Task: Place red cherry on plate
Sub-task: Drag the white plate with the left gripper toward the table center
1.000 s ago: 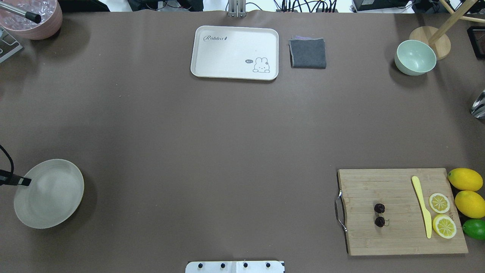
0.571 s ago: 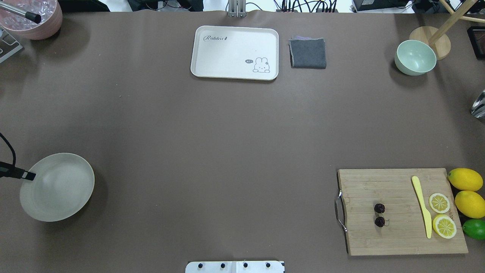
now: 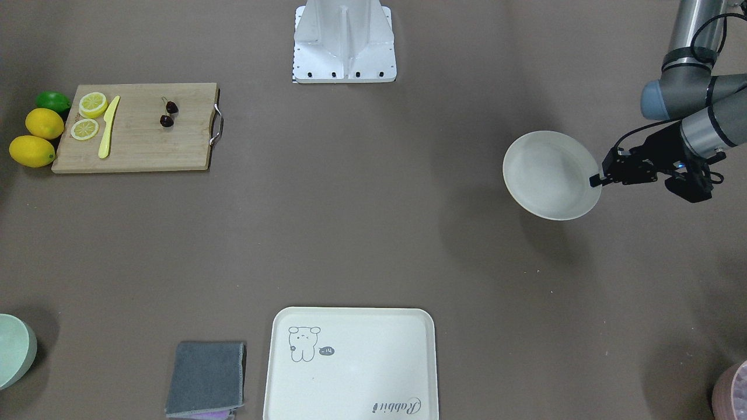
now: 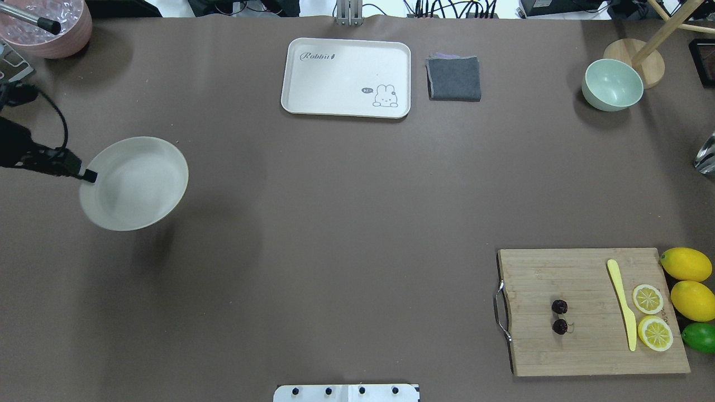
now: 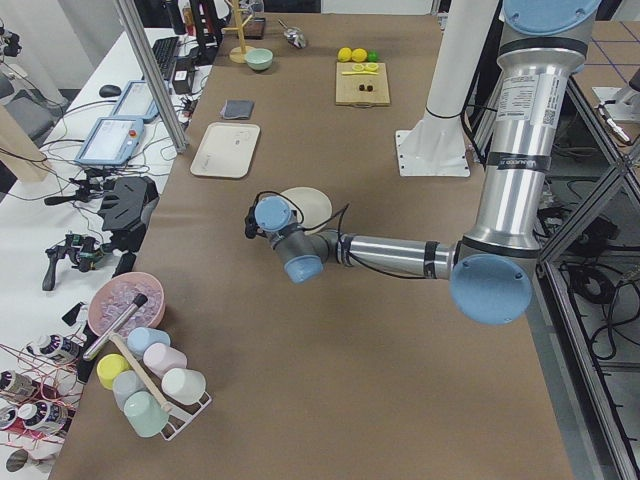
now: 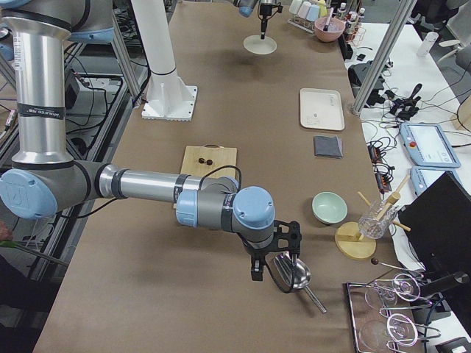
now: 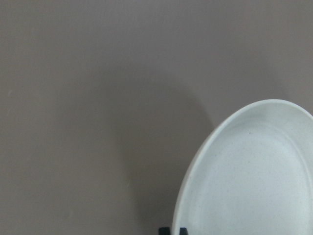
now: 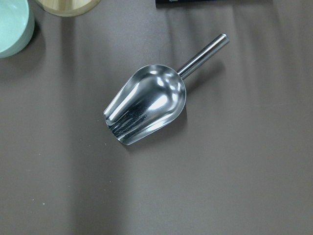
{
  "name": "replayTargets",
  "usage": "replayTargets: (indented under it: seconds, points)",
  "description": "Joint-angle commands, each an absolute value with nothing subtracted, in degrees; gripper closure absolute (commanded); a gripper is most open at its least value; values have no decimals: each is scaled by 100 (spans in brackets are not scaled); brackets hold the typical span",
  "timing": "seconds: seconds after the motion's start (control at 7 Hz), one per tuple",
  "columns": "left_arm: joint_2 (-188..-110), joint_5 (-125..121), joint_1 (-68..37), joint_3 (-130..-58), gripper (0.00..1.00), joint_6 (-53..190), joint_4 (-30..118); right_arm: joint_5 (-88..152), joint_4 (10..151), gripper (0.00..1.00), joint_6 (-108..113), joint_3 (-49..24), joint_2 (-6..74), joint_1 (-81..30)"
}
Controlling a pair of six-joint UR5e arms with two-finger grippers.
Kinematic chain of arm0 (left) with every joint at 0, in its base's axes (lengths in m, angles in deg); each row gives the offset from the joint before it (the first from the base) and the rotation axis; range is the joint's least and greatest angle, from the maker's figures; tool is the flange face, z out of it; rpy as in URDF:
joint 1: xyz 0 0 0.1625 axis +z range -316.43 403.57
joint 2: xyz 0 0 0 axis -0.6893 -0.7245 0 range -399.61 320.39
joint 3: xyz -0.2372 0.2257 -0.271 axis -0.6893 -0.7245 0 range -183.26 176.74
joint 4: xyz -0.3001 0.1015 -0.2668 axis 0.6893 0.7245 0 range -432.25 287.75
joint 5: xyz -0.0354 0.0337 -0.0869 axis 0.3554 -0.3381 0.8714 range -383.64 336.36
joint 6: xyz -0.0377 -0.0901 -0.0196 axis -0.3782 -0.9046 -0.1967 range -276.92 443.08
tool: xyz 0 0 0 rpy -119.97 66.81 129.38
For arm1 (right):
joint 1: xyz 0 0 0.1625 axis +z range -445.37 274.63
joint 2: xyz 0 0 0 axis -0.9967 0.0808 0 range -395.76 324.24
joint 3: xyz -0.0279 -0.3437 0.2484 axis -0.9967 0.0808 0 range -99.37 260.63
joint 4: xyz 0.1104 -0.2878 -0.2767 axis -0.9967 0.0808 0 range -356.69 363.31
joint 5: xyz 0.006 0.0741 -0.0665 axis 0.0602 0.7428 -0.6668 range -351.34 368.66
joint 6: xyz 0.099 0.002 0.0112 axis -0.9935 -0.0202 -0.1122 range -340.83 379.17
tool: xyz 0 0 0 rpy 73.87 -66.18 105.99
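Round cream-white plate (image 4: 146, 184), empty, pinched at its rim by my left gripper (image 4: 89, 177), raised off the table, red cherry (image 4: 559, 326), tiny dark stem-joined pair, resting on the wooden cutting board (image 4: 586, 346), well apart.

Counts on the table:
- cherries (image 4: 559, 306) x2, joined as one pair
- plate (image 4: 139, 184) x1
- whole lemons (image 4: 685, 264) x2
- lime (image 4: 699, 336) x1
- lemon slices (image 4: 647, 298) x2
- yellow knife (image 4: 621, 301) x1
- cutting board (image 4: 558, 346) x1
- cream tray (image 4: 335, 72) x1
- grey cloth (image 4: 453, 78) x1
- mint bowl (image 4: 613, 84) x1
- metal scoop (image 8: 146, 105) x1
- pink tub (image 4: 67, 39) x1
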State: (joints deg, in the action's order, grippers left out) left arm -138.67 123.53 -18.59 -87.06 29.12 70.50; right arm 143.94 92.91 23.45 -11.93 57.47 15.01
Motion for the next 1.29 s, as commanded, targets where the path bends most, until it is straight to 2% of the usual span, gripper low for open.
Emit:
replayTargets:
  seconds: [0.0,0.43,0.71,1.14]
  points:
    - [-14855,11405,-1053,-8728,100,1293,6970,14419,9287,0,2348,-1209,5758,1501]
    - [-15570,9839,389,-8947,100,-197,6787,14410,9278,0,2348,-1201,5766,1501]
    - [-15842,8942,1198,-9281,100,-340,6033,14392,9278,0,2339,-1192,5758,1474]
    - [-15914,8648,1466,-9230,100,-323,5889,14392,9278,0,2330,-1192,5731,1422]
